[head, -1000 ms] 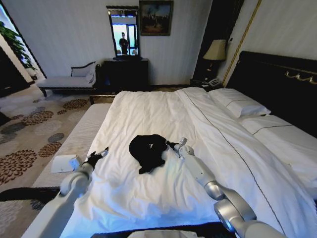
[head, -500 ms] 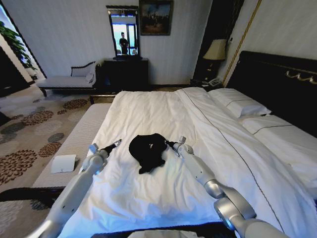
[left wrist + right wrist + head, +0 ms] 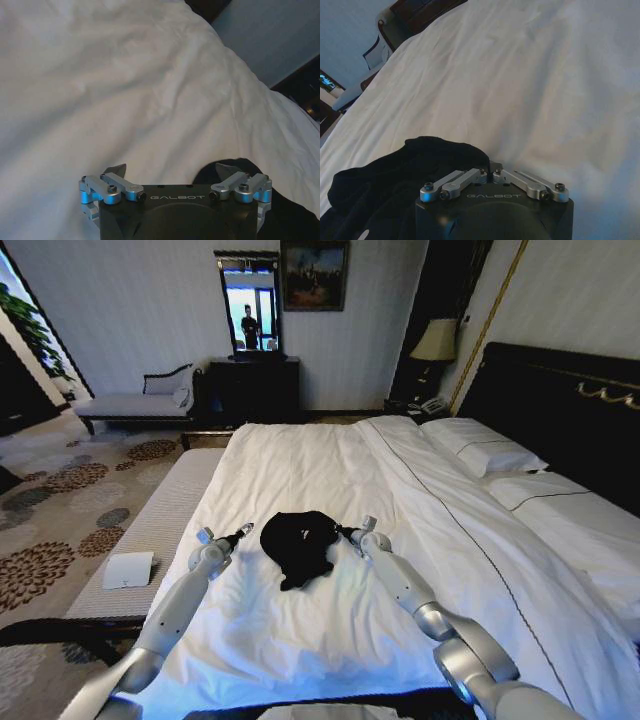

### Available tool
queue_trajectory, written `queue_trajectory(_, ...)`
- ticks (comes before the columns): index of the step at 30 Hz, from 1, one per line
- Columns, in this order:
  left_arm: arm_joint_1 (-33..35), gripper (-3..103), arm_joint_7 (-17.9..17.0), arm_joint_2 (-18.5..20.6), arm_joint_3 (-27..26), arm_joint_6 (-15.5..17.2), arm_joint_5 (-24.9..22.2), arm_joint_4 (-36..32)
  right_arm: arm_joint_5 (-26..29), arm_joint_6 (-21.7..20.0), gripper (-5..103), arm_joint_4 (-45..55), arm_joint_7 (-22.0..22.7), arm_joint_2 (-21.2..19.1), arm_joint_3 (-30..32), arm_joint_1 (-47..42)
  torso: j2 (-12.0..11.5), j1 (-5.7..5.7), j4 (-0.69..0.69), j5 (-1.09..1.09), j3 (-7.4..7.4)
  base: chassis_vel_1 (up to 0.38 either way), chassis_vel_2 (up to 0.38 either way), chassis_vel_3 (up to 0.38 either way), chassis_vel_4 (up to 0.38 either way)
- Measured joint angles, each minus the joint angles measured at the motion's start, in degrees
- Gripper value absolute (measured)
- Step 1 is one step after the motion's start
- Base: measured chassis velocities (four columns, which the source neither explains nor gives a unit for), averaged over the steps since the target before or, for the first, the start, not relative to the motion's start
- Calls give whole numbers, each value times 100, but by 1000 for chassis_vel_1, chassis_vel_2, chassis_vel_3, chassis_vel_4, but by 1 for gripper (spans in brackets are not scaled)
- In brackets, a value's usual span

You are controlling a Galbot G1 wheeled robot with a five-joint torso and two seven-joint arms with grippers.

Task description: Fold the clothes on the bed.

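Observation:
The clothes (image 3: pixel 298 543), a black T-shirt, lie bunched in a small heap in the middle of the bed's white duvet (image 3: pixel 300 465). My left gripper (image 3: pixel 243 531) is low over the duvet just left of the heap, a short gap from it. In the left wrist view this gripper (image 3: pixel 171 172) is open, with black fabric (image 3: pixel 295 215) beyond one finger. My right gripper (image 3: pixel 343 531) is at the heap's right edge. In the right wrist view it (image 3: pixel 492 170) is shut, pinching the edge of the black fabric (image 3: pixel 410 175).
A pale bench (image 3: pixel 150 525) runs along the bed's left side with a white box (image 3: pixel 128 568) on it. White pillows (image 3: pixel 485 455) and the dark headboard (image 3: pixel 560 405) are at the right. Open duvet lies in front of and behind the heap.
My left arm has swung in from the bed's left edge to just beside the heap. The right gripper has stayed at the heap's right edge.

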Motion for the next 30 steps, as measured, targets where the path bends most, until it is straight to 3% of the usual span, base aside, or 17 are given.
queue_trajectory(5,-105,96,44,-97,58,-38,61,177,3,0,0,1,16,10,-14,16,0,0,1,0,0,0,0,0,0)
queue_trajectory(12,-299,73,166,-328,150,-50,178,494,12,-3,0,7,72,3,-32,13,0,0,-1,-1,0,0,0,0,0)
queue_trajectory(15,-360,67,217,-402,213,-26,207,561,25,-3,0,-2,75,0,-32,36,1,0,1,0,0,0,0,0,0)
queue_trajectory(25,-504,62,379,-699,348,-95,490,1012,-18,7,0,-197,54,79,60,125,1,0,1,0,0,0,0,0,0)
queue_trajectory(27,-528,52,399,-754,341,-140,545,1062,-46,21,0,-218,44,78,103,123,1,0,1,-1,0,0,0,0,0)
queue_trajectory(29,-549,52,417,-764,348,-159,575,1095,-66,28,0,-246,37,78,134,123,1,0,0,-1,0,0,0,0,0)
queue_trajectory(30,-570,46,433,-767,362,-174,611,1133,-82,36,0,-272,33,77,169,123,1,0,0,0,0,0,0,0,0)
